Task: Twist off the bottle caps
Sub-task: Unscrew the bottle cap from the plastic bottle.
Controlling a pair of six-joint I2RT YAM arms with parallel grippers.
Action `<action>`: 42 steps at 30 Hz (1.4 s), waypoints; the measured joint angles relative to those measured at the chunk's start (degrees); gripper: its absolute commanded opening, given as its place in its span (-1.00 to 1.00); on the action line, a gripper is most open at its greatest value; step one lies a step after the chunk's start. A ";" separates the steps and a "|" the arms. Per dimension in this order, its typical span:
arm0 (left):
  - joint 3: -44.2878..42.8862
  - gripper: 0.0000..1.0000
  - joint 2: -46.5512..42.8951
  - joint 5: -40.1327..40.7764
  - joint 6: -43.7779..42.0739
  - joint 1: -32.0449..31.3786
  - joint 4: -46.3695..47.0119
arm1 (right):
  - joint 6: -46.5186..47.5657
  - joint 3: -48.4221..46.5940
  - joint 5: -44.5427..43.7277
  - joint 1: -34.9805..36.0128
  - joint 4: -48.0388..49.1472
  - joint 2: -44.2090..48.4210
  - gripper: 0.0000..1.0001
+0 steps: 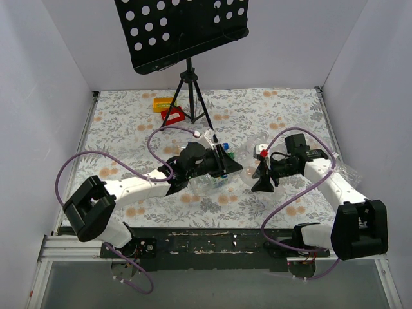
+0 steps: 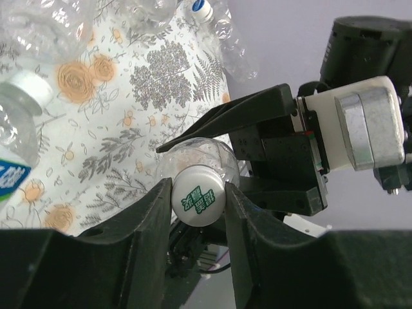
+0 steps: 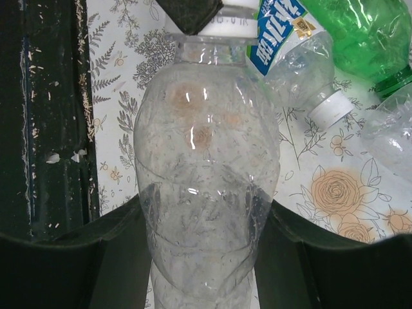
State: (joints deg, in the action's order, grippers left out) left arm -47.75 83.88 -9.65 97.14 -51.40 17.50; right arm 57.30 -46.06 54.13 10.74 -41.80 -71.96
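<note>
A clear bottle (image 3: 206,161) hangs between my two grippers above the flowered table (image 1: 129,129). Its white bottle cap (image 2: 198,196), printed in green, sits between the fingers of my left gripper (image 2: 198,205), and both pads touch it, so the gripper is shut on it. My right gripper (image 3: 206,215) is shut on the bottle's body, one finger on each side. In the top view the left gripper (image 1: 228,165) and the right gripper (image 1: 260,175) face each other near the table's middle.
Other bottles lie under and beside the held one: a blue-white labelled bottle (image 3: 286,45) with a white cap (image 3: 330,106), a green bottle (image 3: 360,38) and a clear one (image 2: 19,122). A black tripod stand (image 1: 188,87) and red and yellow blocks (image 1: 167,108) stand at the back.
</note>
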 measured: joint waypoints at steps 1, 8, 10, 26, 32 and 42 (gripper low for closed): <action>-0.02 -1.00 -0.04 0.09 0.76 0.00 -0.46 | -0.66 0.39 -0.31 0.17 0.44 0.44 -0.78; -5.49 -1.00 -0.04 4.79 12.11 -0.26 -14.62 | -8.11 3.48 -4.15 2.23 7.76 3.82 -0.84; -6.38 -1.00 0.04 5.77 13.57 -0.46 -16.94 | -10.32 4.31 -5.03 2.67 10.08 4.59 -0.84; -8.90 0.47 -0.24 12.04 17.25 -2.14 -21.29 | -15.06 5.09 -8.33 2.29 15.82 4.94 -0.84; -8.92 0.96 -5.38 13.66 14.91 -2.14 -22.82 | -11.47 5.07 -6.64 2.23 13.53 3.96 -0.81; 5.05 0.96 -38.32 6.62 -17.09 -1.79 -18.69 | 1.90 2.54 0.57 3.02 2.23 0.04 -0.84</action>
State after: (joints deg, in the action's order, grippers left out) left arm -42.70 45.56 -3.03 80.05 -53.19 -1.19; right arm 59.20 -43.53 54.70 13.76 -39.57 -71.92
